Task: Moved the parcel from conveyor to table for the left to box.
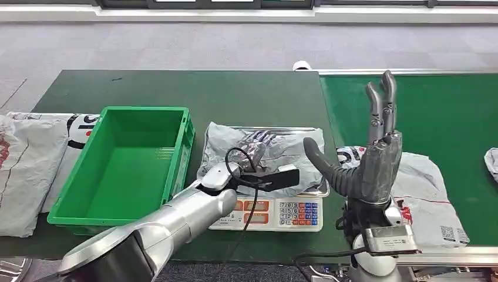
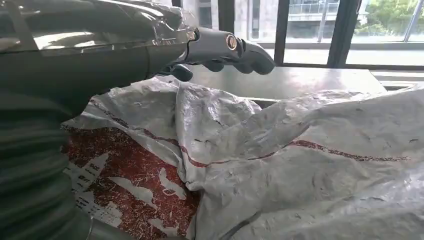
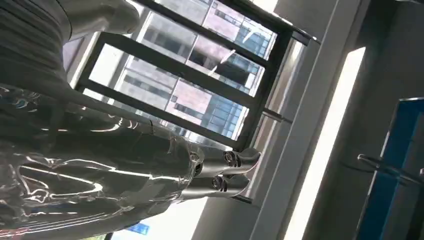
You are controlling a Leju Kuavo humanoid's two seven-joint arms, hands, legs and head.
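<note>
A crumpled grey-white parcel (image 1: 293, 148) with red print lies on the tray of a weighing scale (image 1: 276, 214) in the middle of the table. My left hand (image 1: 256, 144) reaches over the parcel, its fingers stretched out just above the wrinkled bag (image 2: 300, 150). In the left wrist view the left hand (image 2: 220, 47) hovers close over the parcel and nothing is pinched. My right hand (image 1: 376, 158) stands upright over the left part of the conveyor, beside the table, fingers spread and pointing up, holding nothing. The right hand (image 3: 125, 180) faces windows in its wrist view. A green box (image 1: 129, 161) sits left of the scale.
The dark green table (image 1: 205, 94) meets the bright green conveyor (image 1: 446, 111) on the right. A second parcel (image 1: 420, 176) lies on the belt behind my right hand, and another parcel (image 1: 492, 161) shows at the right edge. More bags (image 1: 29, 164) are piled left of the box.
</note>
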